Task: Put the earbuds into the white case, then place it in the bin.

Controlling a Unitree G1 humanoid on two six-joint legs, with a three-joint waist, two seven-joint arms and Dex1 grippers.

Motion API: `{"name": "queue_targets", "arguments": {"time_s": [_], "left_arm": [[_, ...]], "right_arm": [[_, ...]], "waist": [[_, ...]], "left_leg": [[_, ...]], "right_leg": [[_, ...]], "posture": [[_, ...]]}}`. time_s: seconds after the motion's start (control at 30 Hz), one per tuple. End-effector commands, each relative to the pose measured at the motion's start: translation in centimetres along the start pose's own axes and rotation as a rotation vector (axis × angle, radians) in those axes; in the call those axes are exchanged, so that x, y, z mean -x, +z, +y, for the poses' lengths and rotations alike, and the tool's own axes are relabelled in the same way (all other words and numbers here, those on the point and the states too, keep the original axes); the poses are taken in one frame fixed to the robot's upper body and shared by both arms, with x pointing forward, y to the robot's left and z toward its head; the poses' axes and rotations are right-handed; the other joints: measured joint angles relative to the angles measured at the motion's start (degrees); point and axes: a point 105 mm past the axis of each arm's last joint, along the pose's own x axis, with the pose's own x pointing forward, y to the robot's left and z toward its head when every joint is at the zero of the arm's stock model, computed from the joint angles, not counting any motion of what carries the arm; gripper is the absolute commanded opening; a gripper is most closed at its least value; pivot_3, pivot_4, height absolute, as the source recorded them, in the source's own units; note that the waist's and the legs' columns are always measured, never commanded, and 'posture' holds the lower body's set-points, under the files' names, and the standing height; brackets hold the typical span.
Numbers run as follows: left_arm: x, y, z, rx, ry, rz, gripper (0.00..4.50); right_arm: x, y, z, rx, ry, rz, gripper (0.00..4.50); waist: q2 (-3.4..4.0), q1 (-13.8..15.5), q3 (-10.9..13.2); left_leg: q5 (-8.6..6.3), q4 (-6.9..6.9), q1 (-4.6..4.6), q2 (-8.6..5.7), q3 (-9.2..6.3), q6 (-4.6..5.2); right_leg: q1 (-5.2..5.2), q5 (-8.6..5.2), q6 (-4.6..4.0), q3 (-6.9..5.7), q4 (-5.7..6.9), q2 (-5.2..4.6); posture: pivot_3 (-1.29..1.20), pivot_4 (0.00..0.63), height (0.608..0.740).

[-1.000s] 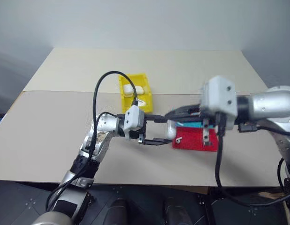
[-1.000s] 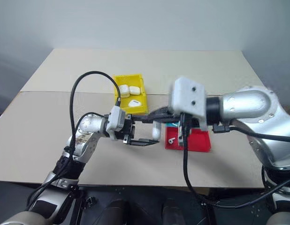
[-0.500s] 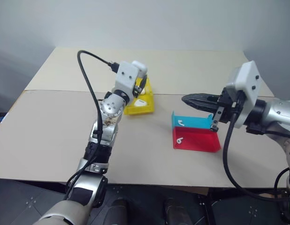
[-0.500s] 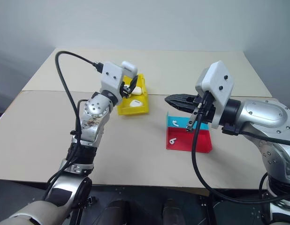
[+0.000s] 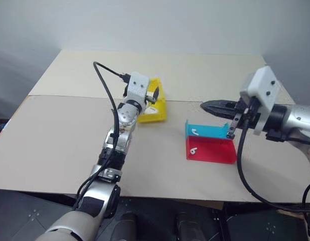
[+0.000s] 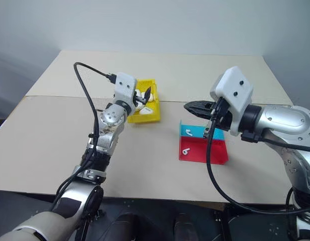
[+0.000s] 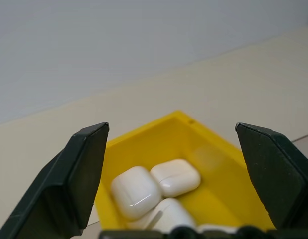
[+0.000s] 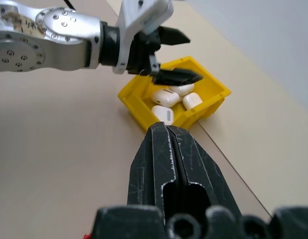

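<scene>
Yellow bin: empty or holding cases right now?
Holding cases. The yellow bin has several white cases piled inside, below the open left gripper.

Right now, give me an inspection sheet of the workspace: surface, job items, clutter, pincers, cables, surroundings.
Surface: beige table, a seam running across it.
Job's things: yellow bin holds several white cases; two earbuds lie in the red and blue tray.
Clutter: nothing seen.
Pincers: left pincer open, empty, over the bin; right pincer shut, empty, above the table beyond the tray.
Cables: black cable loops off the left wrist; another hangs from the right arm.
Surroundings: plain grey wall.
</scene>
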Motion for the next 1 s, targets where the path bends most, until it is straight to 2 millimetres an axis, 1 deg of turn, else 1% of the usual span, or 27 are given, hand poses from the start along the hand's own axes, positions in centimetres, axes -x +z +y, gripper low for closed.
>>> {"name": "queue_targets", "arguments": {"time_s": [0.03,0.1,0.2,0.23,0.27,0.3,0.33,0.4,0.43,0.47,0.53,0.57,0.63,0.7,0.73,0.87,1.0], "left_arm": [[0.8,4.6,0.5,0.170,-0.087,-0.179,4.45],[1.9,5.2,0.6,0.177,-0.150,-0.213,4.45],[4.3,5.5,0.8,0.104,-0.265,-0.230,4.45],[5.5,5.6,0.7,0.072,-0.323,-0.236,4.45],[7.7,5.2,1.1,0.059,-0.415,-0.218,4.45],[9.3,5.0,1.1,0.050,-0.486,-0.200,4.45],[11.1,4.4,1.7,0.014,-0.530,-0.161,4.45],[13.1,3.7,2.5,-0.025,-0.571,-0.103,4.45],[14.4,3.2,3.4,-0.074,-0.581,-0.060,4.45],[15.2,3.0,3.9,-0.105,-0.589,-0.033,4.45],[17.5,2.5,6.0,-0.227,-0.601,0.064,4.45],[18.2,2.5,6.5,-0.261,-0.612,0.091,4.45],[20.0,2.5,7.7,-0.339,-0.634,0.152,4.45],[21.0,2.9,8.3,-0.371,-0.639,0.180,4.45],[21.3,3.4,8.5,-0.369,-0.637,0.180,4.45],[22.2,4.4,8.6,-0.354,-0.646,0.169,4.45],[22.7,4.4,8.1,-0.379,-0.659,0.183,4.45]], "right_arm": [[0.5,0.9,0.1,0.085,-0.021,-0.030,0.00],[0.8,0.4,0.1,0.096,-0.030,-0.026,0.00],[1.6,-1.3,1.0,0.042,0.010,-0.011,0.00],[1.9,-2.0,1.2,0.064,-0.006,-0.010,0.00],[2.7,-3.7,1.5,0.074,0.000,0.055,0.00],[3.4,-4.9,1.8,0.081,0.010,0.104,0.00],[4.3,-6.3,1.8,0.109,0.005,0.169,0.00],[5.5,-7.8,1.5,0.157,-0.008,0.244,0.00],[6.4,-8.3,0.9,0.171,-0.027,0.274,0.00],[7.1,-8.5,0.5,0.176,-0.039,0.289,0.00],[9.0,-8.2,-0.6,0.189,-0.050,0.300,0.00],[9.6,-8.1,-0.9,0.195,-0.048,0.298,0.00],[11.0,-6.9,-1.3,0.190,-0.010,0.249,0.00],[12.0,-5.7,-1.6,0.189,0.031,0.182,0.00],[12.4,-5.4,-1.8,0.193,0.054,0.169,0.00],[12.7,-5.5,-2.4,0.238,0.101,0.173,0.00],[11.9,-6.6,-2.7,0.227,0.099,0.164,0.00]], "waist": [[0.00,-0.24,0.00],[0.00,-0.48,0.00],[0.01,-0.79,-0.01],[0.01,-0.81,-0.01],[0.00,-0.88,-0.02],[0.02,-1.02,-0.03],[0.02,-1.11,-0.03],[0.02,-1.22,-0.02],[0.02,-1.19,-0.02],[0.01,-1.17,-0.02],[0.01,-1.34,-0.02],[0.01,-1.34,-0.01],[-0.02,-1.33,0.00],[-0.02,-1.34,0.00],[-0.05,-1.32,0.01],[-0.10,-1.07,0.01],[-0.11,-1.21,0.01]], "left_leg": [[0.00,-0.01,0.01,0.00,0.00,0.00],[0.00,-0.06,0.03,0.01,-0.01,0.00],[0.00,-0.08,0.06,0.01,0.00,-0.01],[0.01,-0.05,0.10,0.01,0.01,-0.01],[0.01,-0.04,0.10,0.01,0.00,-0.01],[0.01,-0.06,0.11,0.01,0.00,-0.01],[0.01,-0.11,0.11,0.04,0.01,-0.01],[0.01,-0.08,0.12,0.05,0.06,-0.02],[0.01,-0.03,0.18,0.05,0.09,-0.02],[0.01,-0.01,0.28,0.05,0.10,-0.02],[0.01,-0.01,0.42,0.05,0.11,-0.02],[0.01,-0.06,0.56,0.08,0.13,-0.03],[0.00,-0.09,0.81,0.11,0.13,-0.03],[-0.01,-0.18,0.87,0.12,0.16,-0.04],[-0.01,-0.18,0.88,0.12,0.17,-0.04],[-0.01,-0.18,0.91,0.15,0.17,-0.04],[-0.01,-0.18,0.91,0.15,0.20,-0.04]], "right_leg": [[0.00,0.00,0.00,0.00,0.00,0.00],[0.00,0.00,0.00,0.00,0.00,0.02],[0.01,0.00,0.00,0.01,0.00,0.02],[0.04,0.00,0.00,0.02,0.03,0.01],[0.06,0.00,0.00,0.01,0.03,0.01],[0.07,0.00,0.00,0.01,0.02,0.01],[0.06,0.00,0.00,0.01,0.00,0.02],[0.03,-0.01,0.00,0.04,0.00,0.00],[0.07,-0.02,0.00,0.06,0.04,0.00],[0.17,-0.01,0.00,0.06,0.05,0.00],[0.27,0.01,-0.02,0.06,0.07,0.02],[0.39,0.00,-0.03,0.07,0.05,0.03],[0.65,-0.04,-0.06,0.04,-0.01,0.04],[0.77,-0.06,-0.07,0.04,-0.17,0.03],[0.82,-0.06,-0.07,0.04,-0.20,0.02],[0.86,-0.05,-0.06,0.00,-0.21,0.02],[0.85,-0.06,-0.05,0.02,-0.21,0.01]], "posture": [[0.00,0.150,0.740],[0.00,0.150,0.740],[0.00,0.150,0.740],[0.00,0.150,0.740],[0.00,0.150,0.740],[0.00,0.150,0.740],[0.00,0.150,0.740],[0.00,0.150,0.740],[0.00,0.150,0.740],[0.00,0.150,0.740],[0.00,0.150,0.740],[0.00,0.150,0.740],[0.00,0.150,0.740],[0.00,0.150,0.740],[0.00,0.150,0.740],[0.00,0.150,0.740],[0.00,0.150,0.740]]}}
